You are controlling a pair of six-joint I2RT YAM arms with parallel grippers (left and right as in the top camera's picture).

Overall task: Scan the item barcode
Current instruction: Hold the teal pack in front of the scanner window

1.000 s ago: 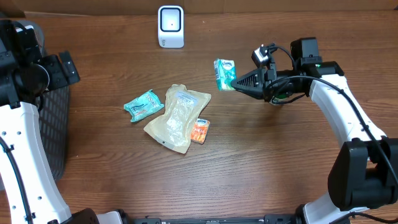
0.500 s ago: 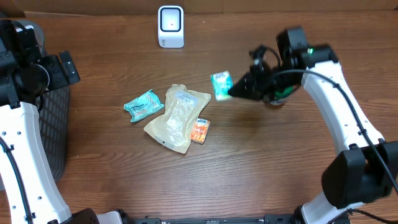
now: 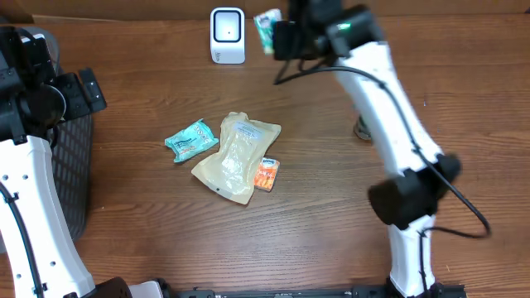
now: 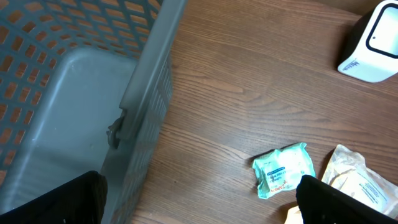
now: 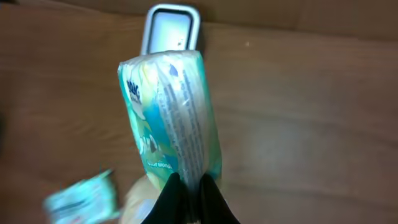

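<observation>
My right gripper (image 3: 280, 35) is shut on a green tissue packet (image 3: 267, 21), held in the air at the back of the table just right of the white barcode scanner (image 3: 228, 35). In the right wrist view the packet (image 5: 171, 112) stands upright between the black fingertips of the right gripper (image 5: 189, 186), pinched at its lower seam. The scanner (image 5: 171, 28) lies straight behind it. My left gripper (image 4: 199, 183) hangs open and empty at the far left, over the edge of the basket.
A grey mesh basket (image 3: 76, 178) stands at the left edge. A teal packet (image 3: 191, 139), a beige pouch (image 3: 236, 157) and a small orange packet (image 3: 266, 174) lie mid-table. A small dark object (image 3: 363, 131) sits beside the right arm.
The right arm swung from the table's right-middle to the back, carrying the green packet up beside the scanner. The left arm has not moved.
</observation>
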